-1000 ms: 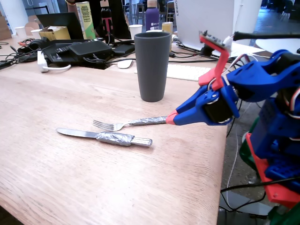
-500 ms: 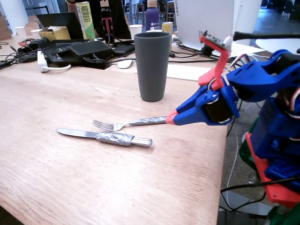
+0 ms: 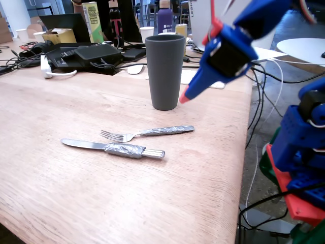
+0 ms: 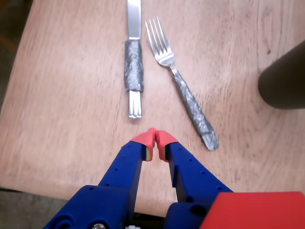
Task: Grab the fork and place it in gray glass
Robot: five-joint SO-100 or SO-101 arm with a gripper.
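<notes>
The gripper (image 4: 156,138) hangs in the air above the table (image 3: 101,193) with its two red-tipped fingers (image 4: 145,139) pressed together and nothing between them. In the fixed view the gripper (image 3: 184,98) points down and to the left, its red tip level with the lower part of the gray glass (image 3: 164,71) and just to the right of it, clear of the wood below.

The wrist view looks straight down past the blue fingers onto the table. The fork (image 4: 183,88) lies flat just beyond the tips and a little to their right, its taped handle end nearest the gripper and its four tines pointing away toward the far edge of that view. To the left of the fork lies the knife (image 4: 134,62), roughly parallel to it, with a wad of gray tape around its middle and its bare handle end close to the gripper tips. The two do not touch.

In the fixed view the fork (image 3: 147,133) lies on the table in front of the glass, tines to the left, handle end to the right, below the raised gripper. The knife (image 3: 114,148) lies nearer the camera, beside the fork.

The glass stands upright on the table, well behind the fork; in the wrist view only its dark side (image 4: 286,78) shows at the right edge. Beyond it, at the far side of the table, stands a purple bottle (image 3: 164,18).
</notes>
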